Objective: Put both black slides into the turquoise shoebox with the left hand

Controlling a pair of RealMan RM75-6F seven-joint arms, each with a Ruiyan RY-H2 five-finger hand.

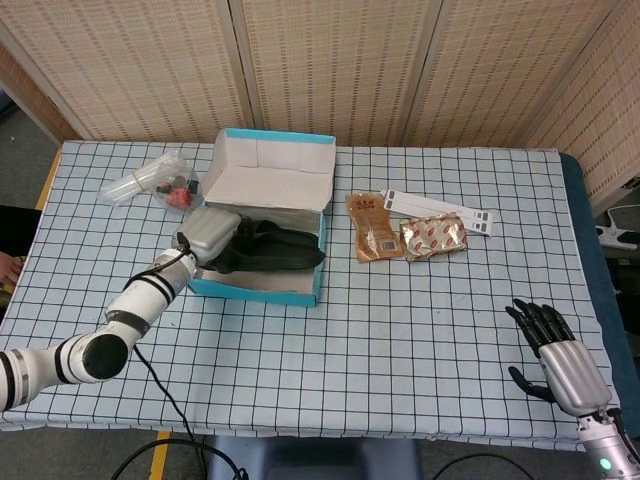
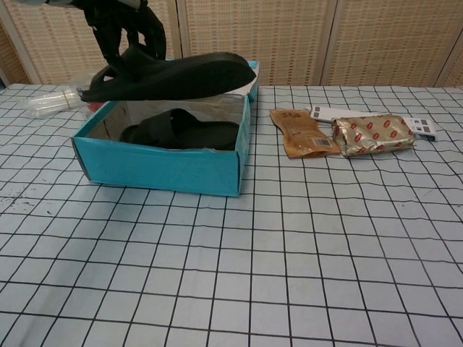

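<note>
Two black slides are showing: one slide (image 2: pixel 181 129) is lying inside the turquoise shoebox (image 2: pixel 163 168), and I am holding the second slide (image 2: pixel 170 76) over the open box with my left robot hand (image 1: pixel 212 232). In the chest view the held slide is hanging level above the box, clear of the one below, its heel end reaching over the box's right wall and its toe end at the left, where my dark fingers (image 2: pixel 123 32) are gripping it from above. In the head view my left robot hand is sitting over the box's left edge and the held slide (image 1: pixel 275 248) is covering most of the slide underneath. The box's lid flap (image 1: pixel 270 172) is standing open at the far side. My right robot hand (image 1: pixel 557 345) is resting near the worktop's (image 1: pixel 420 330) near right corner, fingers spread apart, holding nothing, well apart from everything else.

Right of the box, a brown snack pouch (image 1: pixel 371 226) and a silver packet with red print (image 1: pixel 432 238) are lying just beside each other, with a white strip (image 1: pixel 438 210) behind them. Left of the box, a clear plastic bag with something red inside (image 1: pixel 157 181) is lying near the far left edge of the checked cloth.
</note>
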